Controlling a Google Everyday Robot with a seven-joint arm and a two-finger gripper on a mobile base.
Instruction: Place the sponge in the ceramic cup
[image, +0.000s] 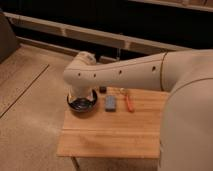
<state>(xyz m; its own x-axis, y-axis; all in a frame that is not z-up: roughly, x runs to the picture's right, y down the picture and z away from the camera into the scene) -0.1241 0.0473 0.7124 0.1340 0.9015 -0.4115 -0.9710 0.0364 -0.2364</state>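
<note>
Wood was the surface: a small table (115, 135) stood on a speckled floor, with a dark wall and a pale rail behind it. On the far part of the table lay the sponge (110, 103), flat on its broad face and free on all sides. It was just right of the dark bowl (82, 104), with the orange tool (128, 100) near on its other side and a small black block (103, 89) behind it. The cup I could not find in this view; perhaps the arm (120, 75) covered it, but I could not tell.

The gripper (82, 97) hung well above the bowl, at the end of the bent arm and left of the sponge. Its jaws were spread wide and it held nothing that I could see.

The sponge was, in my judgement, very light and soft. It would yield under the fingers and not slip easily, and it could not break. Because it lay so flat, a grasp from above across the two long edges seemed the best, near the middle, with the fingertips reaching almost to the wood. A soft squeeze should be enough, and it might also help the sponge to fit into a small cup.
</note>
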